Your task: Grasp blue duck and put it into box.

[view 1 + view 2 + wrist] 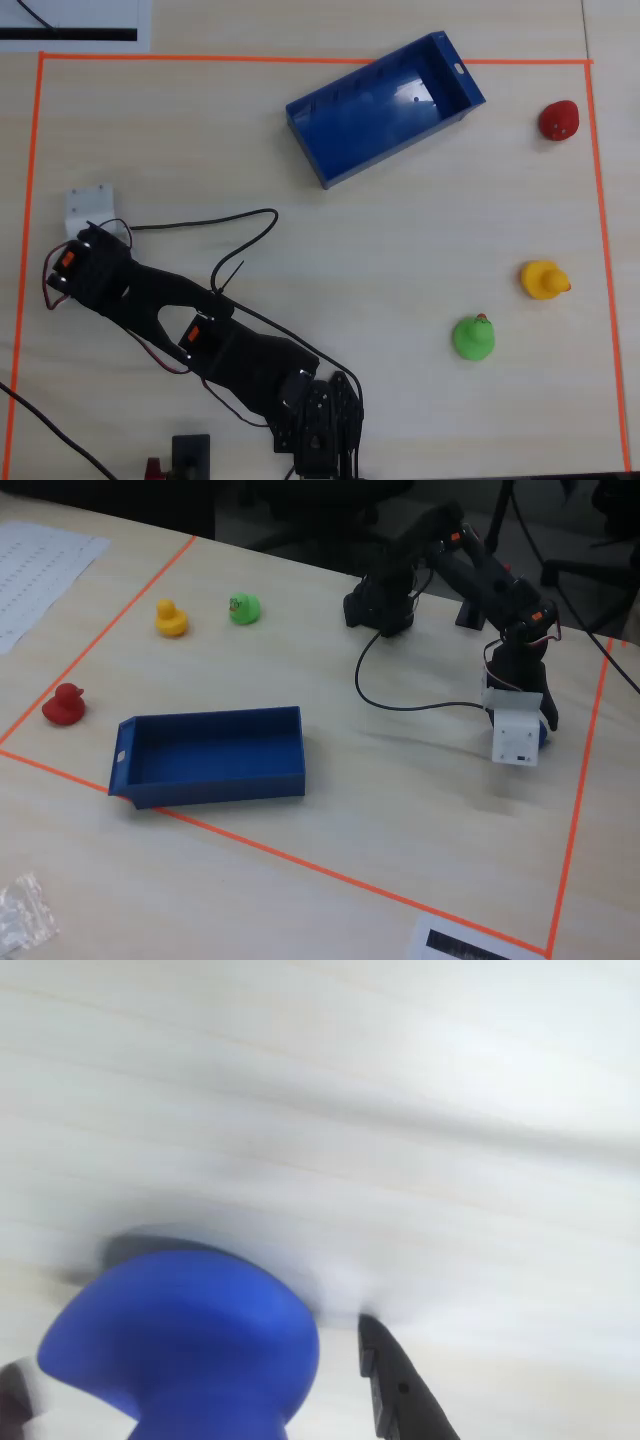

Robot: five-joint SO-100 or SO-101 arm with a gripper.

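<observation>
The blue duck [190, 1345] fills the lower left of the wrist view, blurred and close, resting on the pale wooden table. My gripper [190, 1360] is open around it. The black right finger [400, 1395] stands a small gap away from the duck, and the left finger just shows at the frame edge. In the overhead view my gripper [325, 450] is at the left side and covers the duck. In the fixed view my gripper [523, 732] is at the right side and the duck is hidden. The dark blue box [385, 105] lies empty at the top centre in the overhead view, at the left in the fixed view [210, 755].
A red duck [558, 120], a yellow duck [543, 280] and a green duck [473, 337] sit at the right in the overhead view. Orange tape [300, 60] frames the work area. A black cable [245, 235] loops beside the arm. The white camera mount [90, 210] on my gripper is at the left.
</observation>
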